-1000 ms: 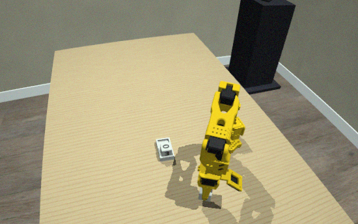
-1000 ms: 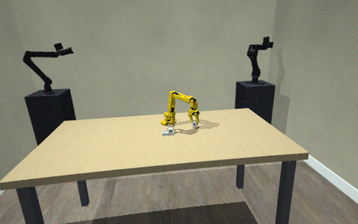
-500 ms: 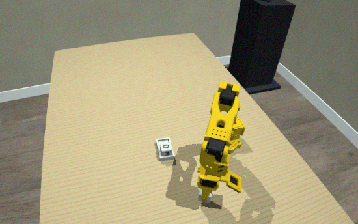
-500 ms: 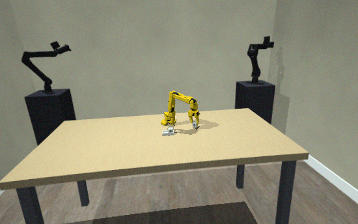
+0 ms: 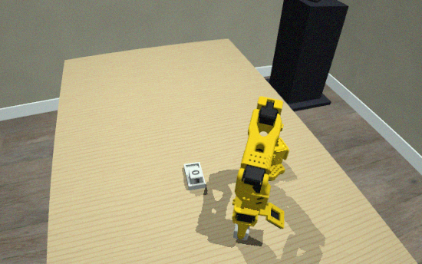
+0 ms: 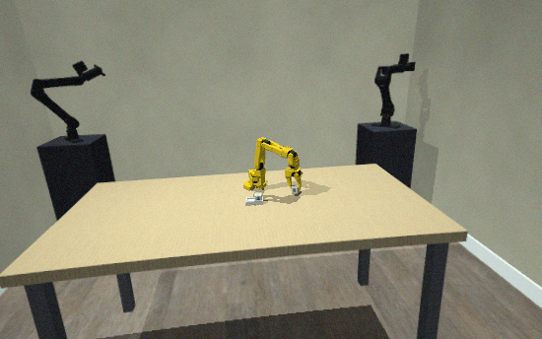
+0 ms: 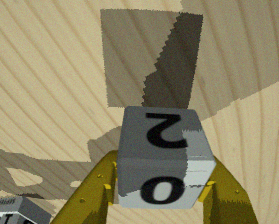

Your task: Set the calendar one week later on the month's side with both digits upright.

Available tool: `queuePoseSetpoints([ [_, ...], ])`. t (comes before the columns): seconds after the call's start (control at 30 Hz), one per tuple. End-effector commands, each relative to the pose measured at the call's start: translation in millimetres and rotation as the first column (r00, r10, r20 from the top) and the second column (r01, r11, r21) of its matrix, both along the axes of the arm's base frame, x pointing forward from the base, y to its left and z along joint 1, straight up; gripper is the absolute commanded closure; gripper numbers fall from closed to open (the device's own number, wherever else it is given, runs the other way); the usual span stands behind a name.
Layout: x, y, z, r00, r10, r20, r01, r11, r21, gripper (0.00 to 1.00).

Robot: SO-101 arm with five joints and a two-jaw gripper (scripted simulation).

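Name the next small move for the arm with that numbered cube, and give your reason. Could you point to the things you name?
Probably lower the numbered cube point(image 5: 236, 233) point(image 6: 296, 189) point(image 7: 165, 162) a little toward the table point(image 5: 130, 115) point(image 6: 217, 227), keeping the jaws closed on it: its shadow lies apart from it in the top view, which suggests it hangs above the wood, and the 2 and 0 look upside down in the wrist view, so it may need turning.

Count for you: 1 tray point(image 5: 196, 187) point(image 6: 254, 202), ctr of top frame; 2 cubes, 1 in tray point(image 5: 195, 173) point(image 6: 258, 196), 1 lower ctr point(image 5: 236, 234) point(image 6: 295, 189) point(image 7: 162, 135); 3 arms, ext. view: 1 yellow ctr point(image 6: 260, 157), 2 blk upper L/R.
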State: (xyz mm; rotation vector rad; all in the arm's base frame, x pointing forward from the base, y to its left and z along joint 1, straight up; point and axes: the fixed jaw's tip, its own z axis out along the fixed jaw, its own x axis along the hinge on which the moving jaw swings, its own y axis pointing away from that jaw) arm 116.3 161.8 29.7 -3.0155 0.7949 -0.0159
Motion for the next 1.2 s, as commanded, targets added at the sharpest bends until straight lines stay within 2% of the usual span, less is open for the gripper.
queuePoseSetpoints([
  [0.0,-0.2,2.9,1.7,1.0,0.001,0.01,-0.001,1.0,0.017,1.0],
  [1.17,0.0,3.2,-9.1,1.0,0.001,0.01,-0.001,1.0,0.017,0.98],
])
